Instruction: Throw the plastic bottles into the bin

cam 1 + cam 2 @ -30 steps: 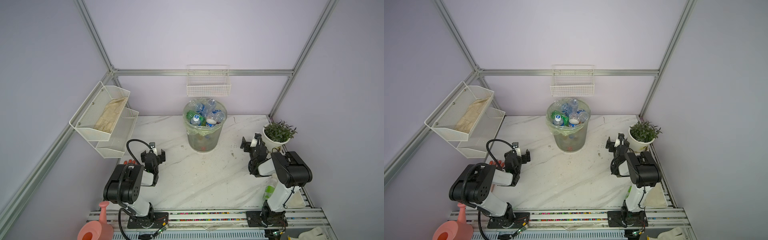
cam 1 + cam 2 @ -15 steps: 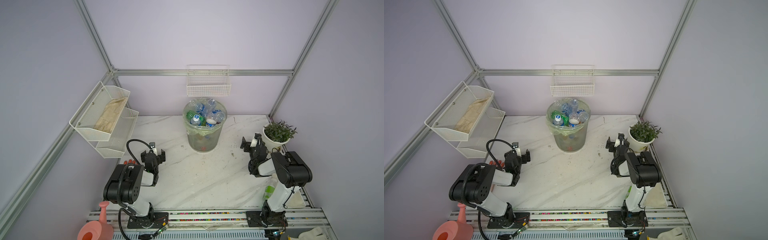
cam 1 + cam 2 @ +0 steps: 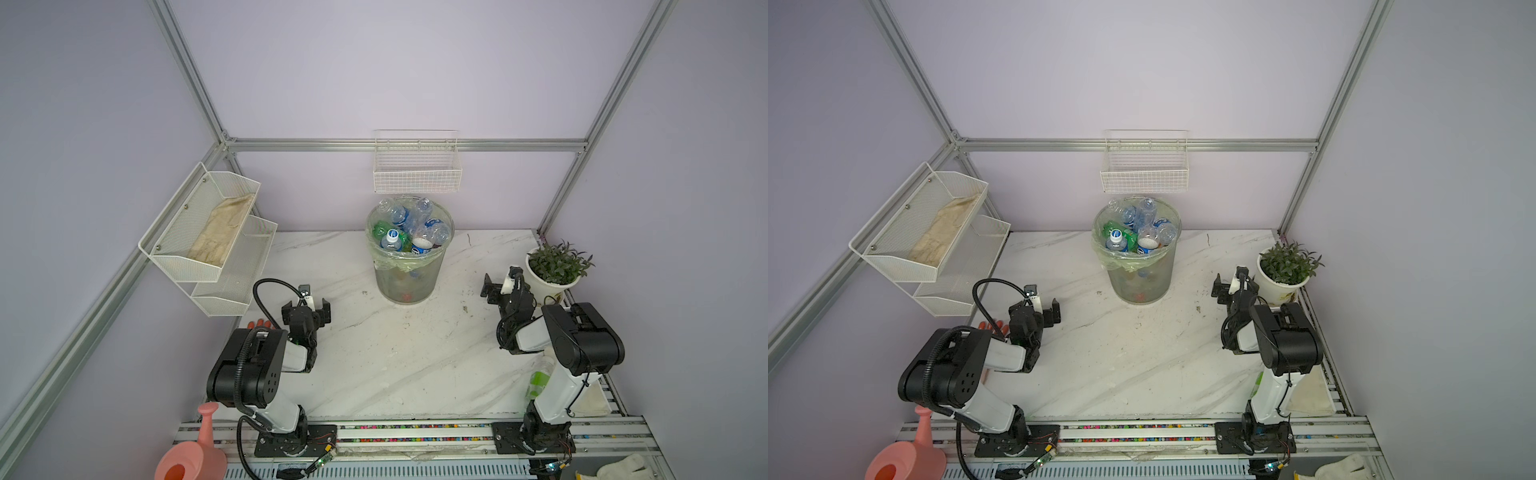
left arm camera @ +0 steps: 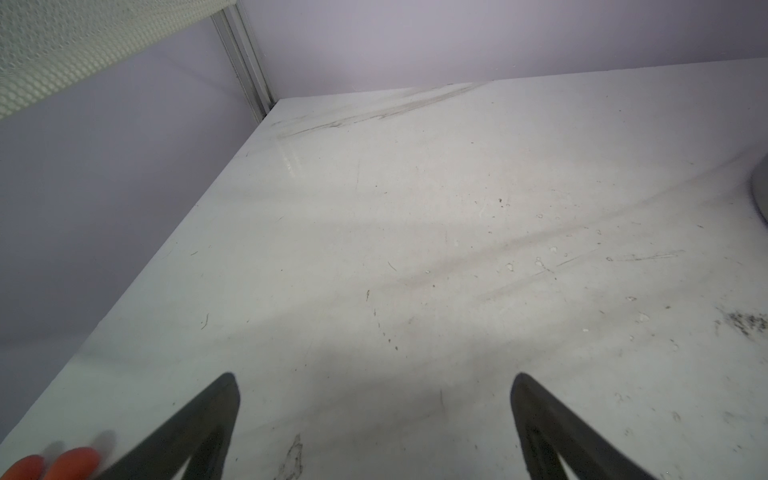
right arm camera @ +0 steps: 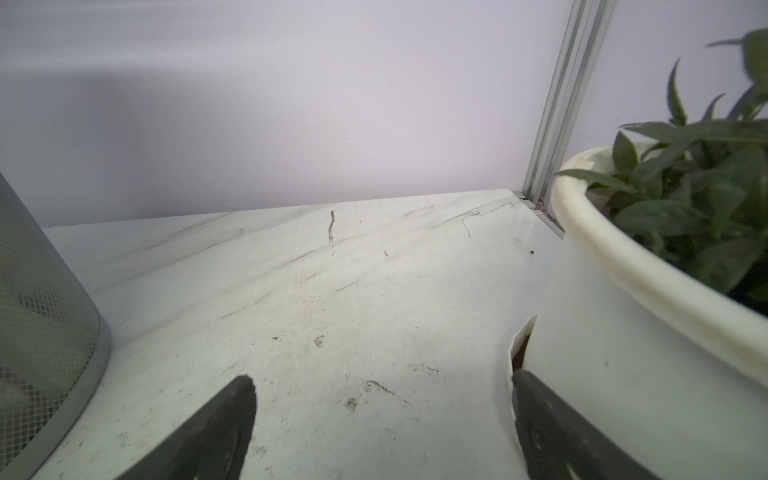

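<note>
The bin, round grey mesh with a pale-green liner, stands at the back middle of the marble table. The plastic bottles, several of them, fill it to the rim. A clear bottle-like thing with a green label shows partly behind the right arm's base. My left gripper hovers low at the left, open and empty. My right gripper is open and empty between the bin and the plant pot, one finger close to the pot.
The white plant pot stands at the right edge. A white wire basket hangs on the back wall, and a two-tier mesh shelf on the left. Orange glove fingers lie by the left arm. A pink watering can sits front left.
</note>
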### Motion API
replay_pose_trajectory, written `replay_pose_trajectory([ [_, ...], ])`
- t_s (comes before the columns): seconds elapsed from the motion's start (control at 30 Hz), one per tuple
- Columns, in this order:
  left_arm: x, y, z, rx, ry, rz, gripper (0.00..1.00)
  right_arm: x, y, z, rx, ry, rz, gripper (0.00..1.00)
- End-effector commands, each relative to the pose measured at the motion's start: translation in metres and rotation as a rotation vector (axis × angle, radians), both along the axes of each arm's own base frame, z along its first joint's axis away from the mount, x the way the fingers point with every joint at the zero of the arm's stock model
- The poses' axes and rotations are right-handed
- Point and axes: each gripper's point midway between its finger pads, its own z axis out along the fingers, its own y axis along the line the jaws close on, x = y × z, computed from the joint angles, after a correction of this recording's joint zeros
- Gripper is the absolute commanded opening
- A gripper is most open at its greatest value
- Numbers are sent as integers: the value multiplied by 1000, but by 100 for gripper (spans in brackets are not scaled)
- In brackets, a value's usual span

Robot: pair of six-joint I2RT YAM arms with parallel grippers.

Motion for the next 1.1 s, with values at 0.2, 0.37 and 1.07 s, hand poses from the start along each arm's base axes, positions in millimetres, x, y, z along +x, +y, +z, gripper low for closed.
replay_pose_trajectory([
  [0.2, 18, -1, 38, -18, -121, 0, 100, 0, -1, 17, -5, -48, -3, 97],
  [0.37, 19, 0, 38, -18, -120, 1, 100, 0, -2, 16, -7, -46, -4, 97],
  [1.07, 21, 0, 36, -47, -110, -36, 100, 0, -1, 16, -5, -46, -1, 97],
])
